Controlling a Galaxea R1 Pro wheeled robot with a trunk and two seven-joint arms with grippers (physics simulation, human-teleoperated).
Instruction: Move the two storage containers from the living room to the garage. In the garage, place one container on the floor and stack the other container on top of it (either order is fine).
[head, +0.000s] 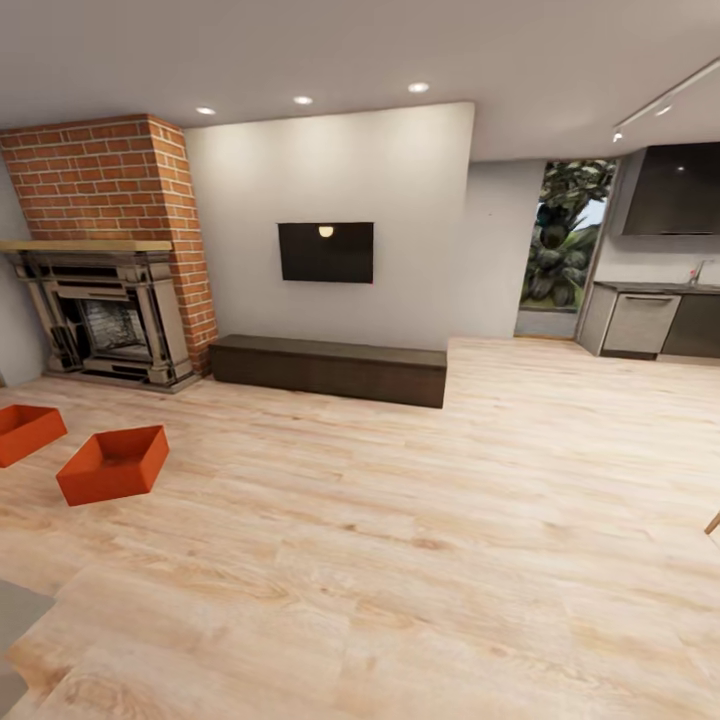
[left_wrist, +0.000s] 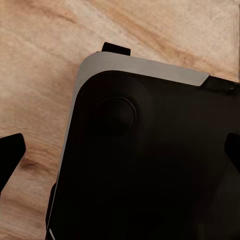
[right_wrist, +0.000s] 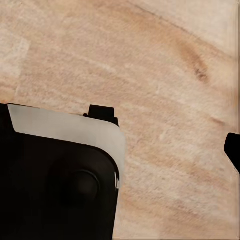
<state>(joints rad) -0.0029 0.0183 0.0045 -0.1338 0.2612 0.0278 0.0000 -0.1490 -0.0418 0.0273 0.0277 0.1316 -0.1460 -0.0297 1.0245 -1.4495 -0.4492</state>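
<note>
while both gripper states can't be told, two empty storage containers (head: 113, 464) (head: 27, 431) sit apart on the wood floor (head: 420, 540).

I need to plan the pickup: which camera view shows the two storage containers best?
The head view: both storage containers, one whole and one cut by the picture's edge, sit open-top on the wood floor before the fireplace. The wrist views look down at floor planks and the robot's dark base.
</note>
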